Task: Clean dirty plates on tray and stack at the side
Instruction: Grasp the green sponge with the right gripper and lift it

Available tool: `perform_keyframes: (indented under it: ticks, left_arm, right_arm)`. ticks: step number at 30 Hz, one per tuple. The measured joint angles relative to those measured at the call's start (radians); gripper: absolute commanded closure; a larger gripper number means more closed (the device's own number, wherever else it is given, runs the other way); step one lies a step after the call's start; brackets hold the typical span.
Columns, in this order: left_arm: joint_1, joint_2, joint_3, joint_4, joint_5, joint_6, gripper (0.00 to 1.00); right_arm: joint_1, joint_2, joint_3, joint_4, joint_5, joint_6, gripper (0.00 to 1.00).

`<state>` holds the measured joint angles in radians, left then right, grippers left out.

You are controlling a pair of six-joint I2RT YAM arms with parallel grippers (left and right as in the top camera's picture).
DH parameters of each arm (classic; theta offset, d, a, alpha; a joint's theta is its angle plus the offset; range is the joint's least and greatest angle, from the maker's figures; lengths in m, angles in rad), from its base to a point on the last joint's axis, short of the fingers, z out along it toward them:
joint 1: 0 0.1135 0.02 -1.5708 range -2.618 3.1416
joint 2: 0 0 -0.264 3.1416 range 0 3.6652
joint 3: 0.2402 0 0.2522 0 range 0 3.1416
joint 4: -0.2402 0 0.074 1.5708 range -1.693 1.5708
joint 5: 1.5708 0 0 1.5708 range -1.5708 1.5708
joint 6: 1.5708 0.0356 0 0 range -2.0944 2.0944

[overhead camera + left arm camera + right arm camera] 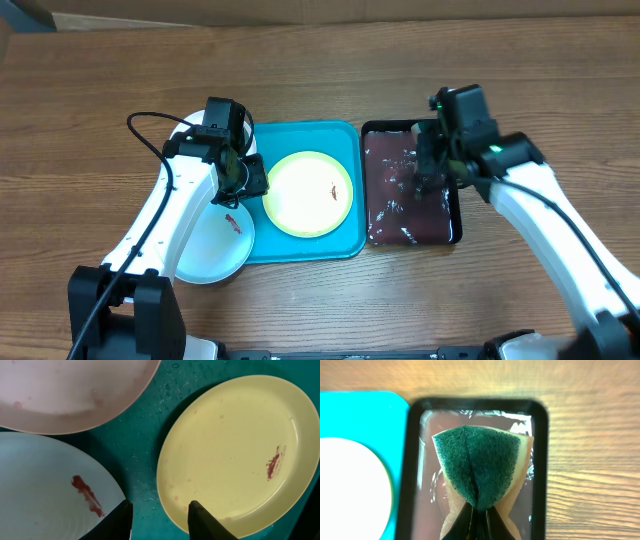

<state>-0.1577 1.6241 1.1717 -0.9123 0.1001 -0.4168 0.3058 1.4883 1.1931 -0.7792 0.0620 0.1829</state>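
On the turquoise tray (300, 130) lies the plate with the yellow-green rim (308, 193), a red smear on its right side. The light blue plate (212, 245), also smeared red, overlaps the tray's left front edge. In the left wrist view a white plate (75, 390) lies beyond the light blue plate (45, 490) and left of the yellow-green plate (235, 450). My left gripper (159, 521) hangs open over bare tray between those plates. My right gripper (479, 510) is shut on a green-topped yellow sponge (477, 462), folding it.
A black glossy tray (385, 222) holding a film of water stands right of the turquoise tray, with the sponge and my right gripper (428, 172) above it. Wooden table surrounds both trays. The left arm's cable loops over the table at the left.
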Motion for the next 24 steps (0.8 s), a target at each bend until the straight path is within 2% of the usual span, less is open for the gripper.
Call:
perform_keyframes:
  ticks: [9,24]
  left_arm:
    - [0.000,0.000,0.000,0.000,0.000,0.000,0.62]
    - [0.000,0.000,0.000,0.008,0.000,0.000,0.61]
  right_arm:
    - [0.000,-0.175,0.000,0.076,-0.072,0.000,0.96]
    - [0.000,-0.190,0.000,0.179,-0.084,-0.001,0.96]
